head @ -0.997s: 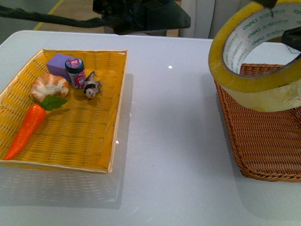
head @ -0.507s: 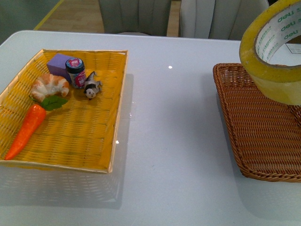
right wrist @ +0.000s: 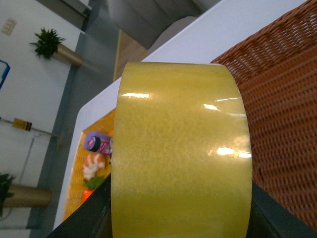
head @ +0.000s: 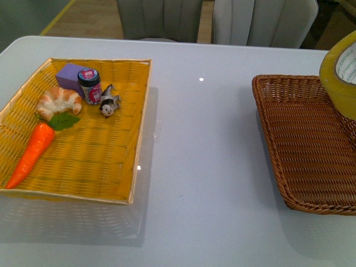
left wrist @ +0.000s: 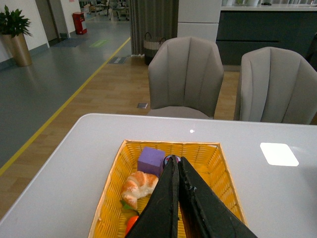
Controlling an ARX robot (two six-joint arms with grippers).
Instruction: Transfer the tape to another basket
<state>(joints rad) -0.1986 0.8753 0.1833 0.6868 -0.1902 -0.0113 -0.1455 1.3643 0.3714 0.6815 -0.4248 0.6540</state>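
From the front, no fingers show. One tape (head: 340, 83) hangs at the frame's right edge, partly cut off, over the far right part of the one basket (head: 300, 150). The basket holds nothing else. A wide bare strip of counter (head: 206, 167) lies between the basket and the one tray (head: 89, 161). Both sit near the counter's far edge. The tray holds five things, all toward its left or far side: one carrot (head: 32, 150), one croissant (head: 58, 101), one block (head: 68, 75), one jar (head: 89, 85) and one small figure (head: 108, 103).

In the left wrist view, the left fingers (left wrist: 166, 198) are pressed together with nothing between them, above the tray and pointing toward the jar. Two chairs (left wrist: 185, 74) stand beyond the counter's far edge.

In the right wrist view, the tape fills most of the picture. The dark right fingers (right wrist: 280, 218) flank its two flat sides and pinch it. The basket's weave lies just beyond the roll, and the tray is well apart.
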